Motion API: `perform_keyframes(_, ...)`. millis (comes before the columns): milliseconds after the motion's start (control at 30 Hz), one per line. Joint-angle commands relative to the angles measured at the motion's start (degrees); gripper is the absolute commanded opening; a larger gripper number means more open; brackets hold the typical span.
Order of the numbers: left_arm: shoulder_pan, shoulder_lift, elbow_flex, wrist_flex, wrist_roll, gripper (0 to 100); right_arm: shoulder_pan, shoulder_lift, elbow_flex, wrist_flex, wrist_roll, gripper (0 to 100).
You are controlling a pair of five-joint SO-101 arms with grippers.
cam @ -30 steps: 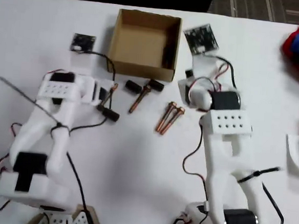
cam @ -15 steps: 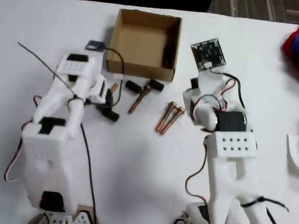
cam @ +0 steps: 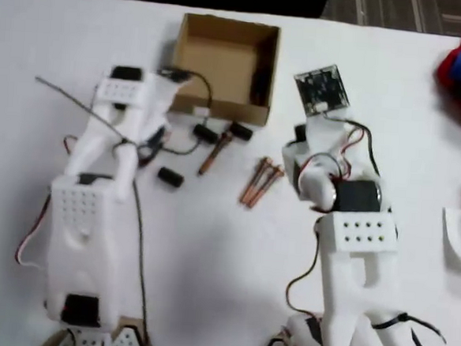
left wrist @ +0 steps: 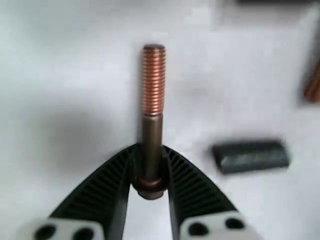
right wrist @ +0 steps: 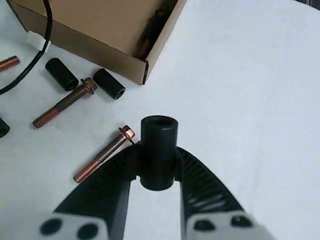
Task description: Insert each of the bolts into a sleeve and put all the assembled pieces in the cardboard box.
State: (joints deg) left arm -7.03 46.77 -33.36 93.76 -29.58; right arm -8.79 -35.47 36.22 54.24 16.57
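With the left gripper [left wrist: 150,162] clamped on the bolt [left wrist: 152,90] at its head end and the right gripper [right wrist: 157,157] clamped around the sleeve [right wrist: 159,132] near the cardboard box [right wrist: 100,52], we judge both parts rigid, light and slippery, best held clear of threads and bore.

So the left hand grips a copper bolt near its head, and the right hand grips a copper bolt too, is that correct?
Not quite: the right hand grips a black sleeve, not a bolt, as the right wrist view shows. The left hand does grip a copper bolt near its head.
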Motion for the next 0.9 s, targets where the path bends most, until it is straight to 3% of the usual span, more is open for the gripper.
perform_keyframes(0,-5.10,-0.79,-5.49,9.14,-17.32,3,0.31,-2.24,-0.35,-1.01,0.44,2.2)
perform_keyframes(233,-12.75,-10.29,-2.15,8.62,-35.08,3,0.31,-2.15,-0.35,-1.01,0.44,2.2)
perform_keyframes(467,-10.46,-29.80,21.41,8.62,-55.21,2,0.22,-2.15,-0.35,-1.01,0.44,2.2)
perform_keyframes(633,-5.10,-41.14,37.67,6.95,-60.92,2,0.31,-2.51,-0.35,-1.01,0.44,2.2)
perform_keyframes(867,-3.52,-41.67,50.24,-8.88,-61.71,3,0.31,-2.51,-0.35,-1.01,0.44,2.2)
